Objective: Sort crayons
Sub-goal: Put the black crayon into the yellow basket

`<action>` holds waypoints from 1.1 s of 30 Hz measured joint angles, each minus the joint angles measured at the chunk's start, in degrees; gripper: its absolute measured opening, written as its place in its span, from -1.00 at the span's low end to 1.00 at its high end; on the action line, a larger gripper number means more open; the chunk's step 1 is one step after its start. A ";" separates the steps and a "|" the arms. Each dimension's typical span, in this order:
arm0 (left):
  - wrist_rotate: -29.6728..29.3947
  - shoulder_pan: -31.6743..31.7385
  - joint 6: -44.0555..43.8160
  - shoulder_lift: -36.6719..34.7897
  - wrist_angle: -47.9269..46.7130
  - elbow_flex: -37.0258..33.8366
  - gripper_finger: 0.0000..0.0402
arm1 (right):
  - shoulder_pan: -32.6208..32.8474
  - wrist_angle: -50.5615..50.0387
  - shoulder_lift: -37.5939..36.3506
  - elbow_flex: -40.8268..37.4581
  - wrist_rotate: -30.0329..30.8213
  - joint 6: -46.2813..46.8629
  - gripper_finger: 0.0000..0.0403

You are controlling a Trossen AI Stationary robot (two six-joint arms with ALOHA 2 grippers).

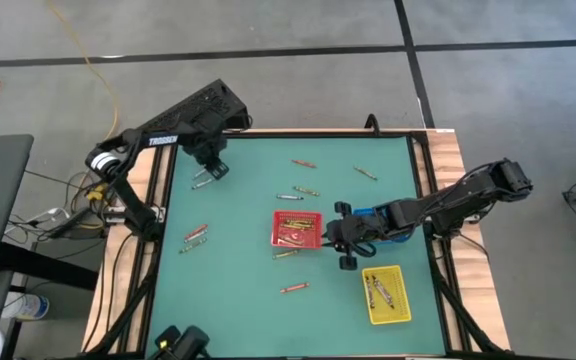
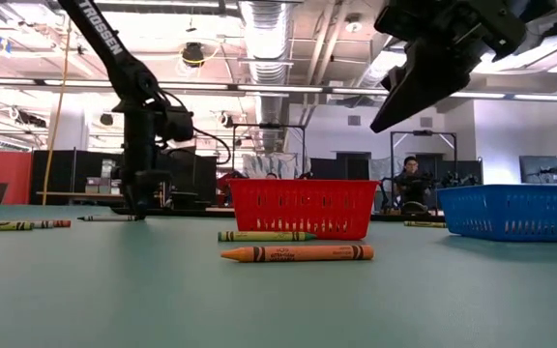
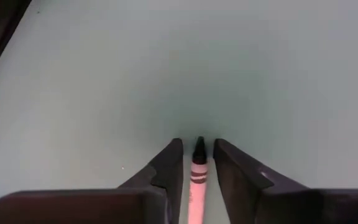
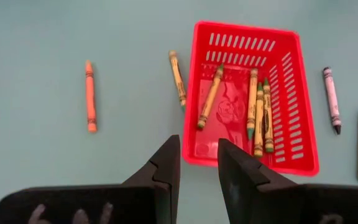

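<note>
From above: sitting at the far left of the green table (image 1: 238, 300), the left gripper (image 1: 211, 170), right over a crayon, and hanging just beside the red tray (image 1: 299, 230), the right gripper (image 1: 346, 238), with a blue tray under its arm. Already lying in the red tray and the yellow tray (image 1: 386, 294), a few crayons – but waiting loose all over the table, many more. From table height: lying in front of the red tray, an orange crayon (image 2: 297, 253) and a greenish one behind it; floating high up, the right arm. From the left wrist: sitting between the two fingers, a pink crayon (image 3: 197, 174), with the jaws a little apart on each side and maybe not squeezing yet. From the right wrist: showing a gap and holding nothing, the jaws – hanging by the near edge of the red tray with some yellow-green crayons (image 4: 258, 112) inside. Looking only partly done, with most of the sorting still left.
</note>
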 joint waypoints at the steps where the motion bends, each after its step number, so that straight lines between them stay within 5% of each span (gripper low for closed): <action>1: -0.06 -0.04 0.07 0.02 -0.49 -0.04 -0.67 | -0.02 -0.20 0.00 0.00 0.00 -0.01 -0.50; 6: -0.01 -0.17 0.07 -0.02 -0.62 -0.47 -0.94 | -0.09 -0.33 -0.02 0.00 0.02 -0.07 -0.50; 12: 2.65 -0.76 -0.59 -0.41 -0.35 0.67 -0.95 | 0.19 -0.52 -0.02 0.00 0.02 0.32 -0.50; 20: 16.22 -6.00 -1.87 -6.27 3.29 4.05 -0.95 | 2.94 -1.24 -0.02 0.00 0.02 0.63 -0.50; 28: 36.21 -20.78 -12.62 -12.50 27.82 1.00 -0.95 | 5.68 -2.43 -1.61 0.00 0.09 4.50 -0.50; 33: 37.62 -34.76 -15.55 -11.63 59.05 -5.30 -0.95 | 7.81 1.99 -1.95 0.00 7.39 1.81 -0.50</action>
